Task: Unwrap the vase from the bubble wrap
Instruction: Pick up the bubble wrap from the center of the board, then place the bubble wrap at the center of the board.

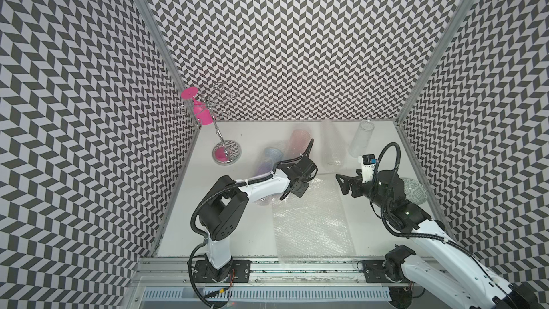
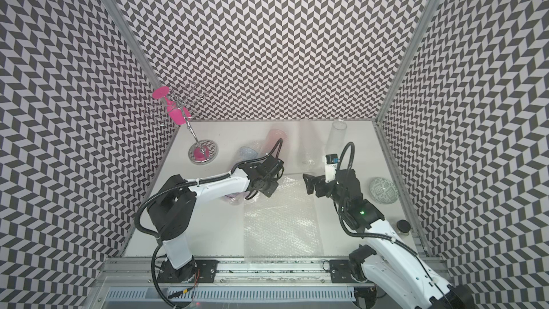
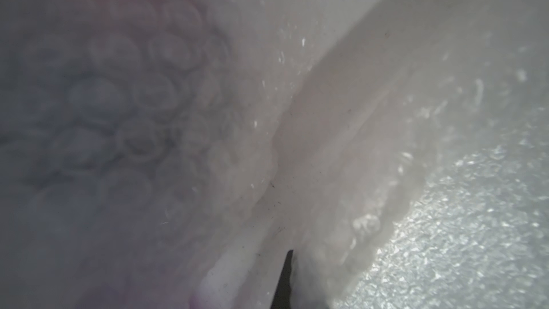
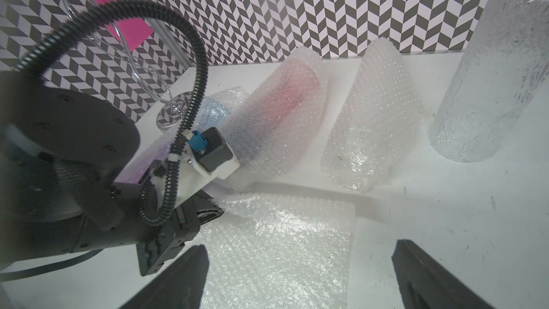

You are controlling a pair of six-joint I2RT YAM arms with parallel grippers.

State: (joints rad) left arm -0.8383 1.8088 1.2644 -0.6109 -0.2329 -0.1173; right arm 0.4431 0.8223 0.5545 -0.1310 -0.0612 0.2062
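**A:** Where's the wrap?

**B:** A flat sheet of bubble wrap [image 1: 312, 221] lies on the table [image 1: 225, 218]. It's at centre in both top views and runs down to the table's lower edge. Its upper left corner is rucked up.

**A:** Left arm?

**B:** The left gripper [image 1: 282, 197] is on that corner, pointing down, with its jaws pressed together and pinching a fold of the wrap. The left wrist view is nearly all bubbles, with one dark fingertip [image 3: 284, 280] showing in the fold.

**A:** Vase?

**B:** The blue-purple vase [image 1: 271, 157] is wrapped and lying down just left of the sheet, mostly under the left arm. A wrapped pink vase [image 1: 298, 141] is just beside it, up and to the right. A third wrapped roll [image 1: 330, 144] sits further right, a little apart. Can't tell what's inside it.

**A:** Right arm?

**B:** The right gripper [image 1: 341, 185] hovers right of the sheet's upper end and faces the left gripper. Jaws are spread wide, gripping nothing.

**A:** Rest of the table?

**B:** A bare clear glass vase [image 1: 361, 139] stands upright at upper right, near the back wall. A round patterned piece [image 2: 383, 190] is at the right edge, beside the right arm. A wire rack [image 1: 218, 132] stands in the upper left corner with a pink wine glass [image 1: 199, 109] hanging from it upside down.
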